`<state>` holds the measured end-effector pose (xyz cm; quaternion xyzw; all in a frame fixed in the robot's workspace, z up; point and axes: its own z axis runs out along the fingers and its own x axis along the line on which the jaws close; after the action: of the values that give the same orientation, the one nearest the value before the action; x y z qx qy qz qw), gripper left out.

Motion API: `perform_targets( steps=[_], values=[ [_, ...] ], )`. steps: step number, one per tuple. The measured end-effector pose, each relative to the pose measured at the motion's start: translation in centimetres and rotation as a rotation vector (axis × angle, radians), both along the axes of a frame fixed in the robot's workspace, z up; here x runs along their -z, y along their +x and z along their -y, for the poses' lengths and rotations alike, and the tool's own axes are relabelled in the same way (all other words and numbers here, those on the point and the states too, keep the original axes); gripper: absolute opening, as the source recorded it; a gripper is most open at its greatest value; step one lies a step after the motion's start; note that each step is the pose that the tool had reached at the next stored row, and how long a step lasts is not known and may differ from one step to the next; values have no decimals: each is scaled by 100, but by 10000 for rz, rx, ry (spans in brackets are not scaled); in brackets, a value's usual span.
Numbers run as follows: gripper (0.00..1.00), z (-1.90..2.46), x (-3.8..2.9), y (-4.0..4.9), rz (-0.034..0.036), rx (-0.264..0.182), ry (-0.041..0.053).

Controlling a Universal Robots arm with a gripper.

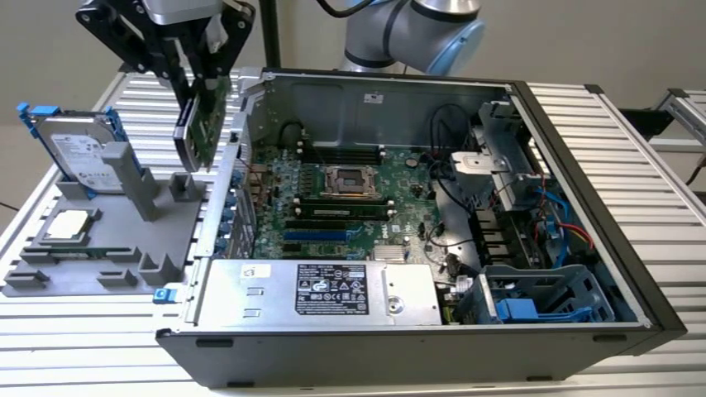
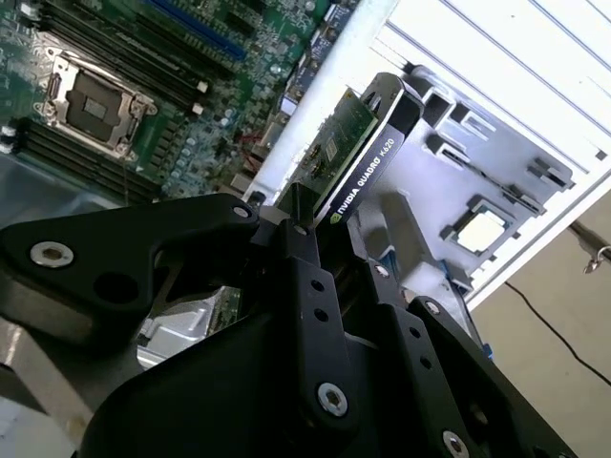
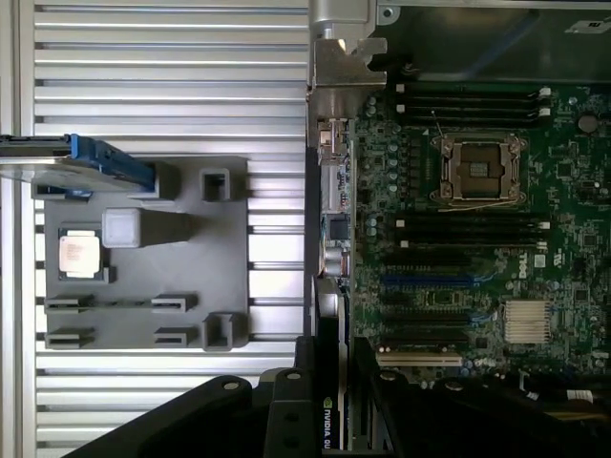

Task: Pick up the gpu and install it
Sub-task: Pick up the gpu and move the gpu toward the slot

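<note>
gpu [image 1: 200,132] clamped in gripper [image 1: 198,83], up over case [image 1: 364,351] rear edge

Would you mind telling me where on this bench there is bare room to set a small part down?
Bare slatted table lies on the exterior view's right of the computer case, and along the near edge by the gray holder. The holder is crowded by the hard drive and CPU chip; the tool holds the gpu between holder and case.

The arm [image 1: 414,29] arches over from the back. Its end effector [image 1: 202,78] is held high, pointing down, black fingers [image 2: 310,286] pinched on the gpu [image 1: 200,128].
</note>
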<state>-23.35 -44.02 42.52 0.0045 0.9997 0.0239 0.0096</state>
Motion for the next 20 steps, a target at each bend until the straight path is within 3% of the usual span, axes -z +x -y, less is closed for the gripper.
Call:
perform_targets(
  steps=[20],
  values=[
    [0, 0, 0, 188, 0, 0, 0]
  ],
)
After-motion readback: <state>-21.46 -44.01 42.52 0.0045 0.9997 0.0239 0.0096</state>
